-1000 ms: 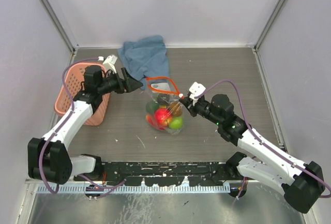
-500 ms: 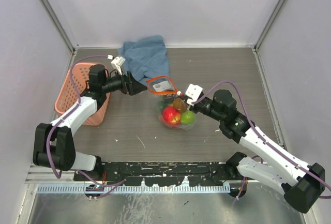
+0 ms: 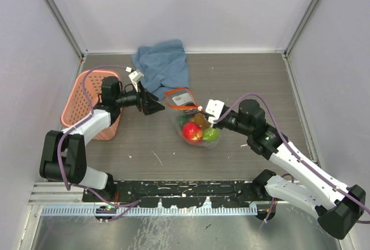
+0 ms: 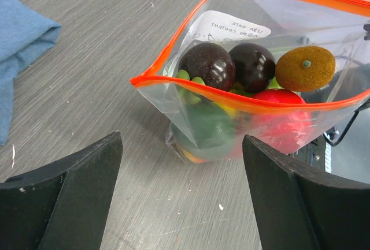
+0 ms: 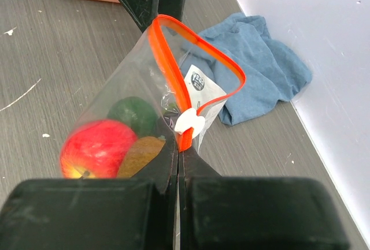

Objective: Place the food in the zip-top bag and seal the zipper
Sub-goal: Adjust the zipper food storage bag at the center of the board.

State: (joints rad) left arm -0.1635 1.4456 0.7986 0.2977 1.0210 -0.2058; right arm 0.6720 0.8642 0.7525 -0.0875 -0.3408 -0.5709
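Far left, the pink lattice plastic basket (image 3: 87, 103) is out of play. L gripper (image 3: 152, 105): jaws spread wide, holding nothing, aimed at the bag mouth from just beside it, not touching. The crumpled blue cloth (image 3: 165, 65) lies on the far side. The clear thin plastic zip-top bag (image 5: 124, 88) hangs mid-scene from the R gripper above the grey wood-grain table (image 3: 254, 77) w/ the glossy rounded toy fruits (image 4: 206, 65) inside. Its red-orange zipper strip (image 5: 167, 79) gapes in a loop. R gripper (image 5: 178, 163): jaws closed on the strip's end, just below the small white slider piece (image 5: 189, 123).

Step in hand, I'd say: sealing. L should nip the strip's free corner on its own side, both lips together, then pull away from R so the loop flattens w/o lifting the load. R must hold firm; a slack strip prob. won't mate. Fruits crowd the lip, so watch for bulge.
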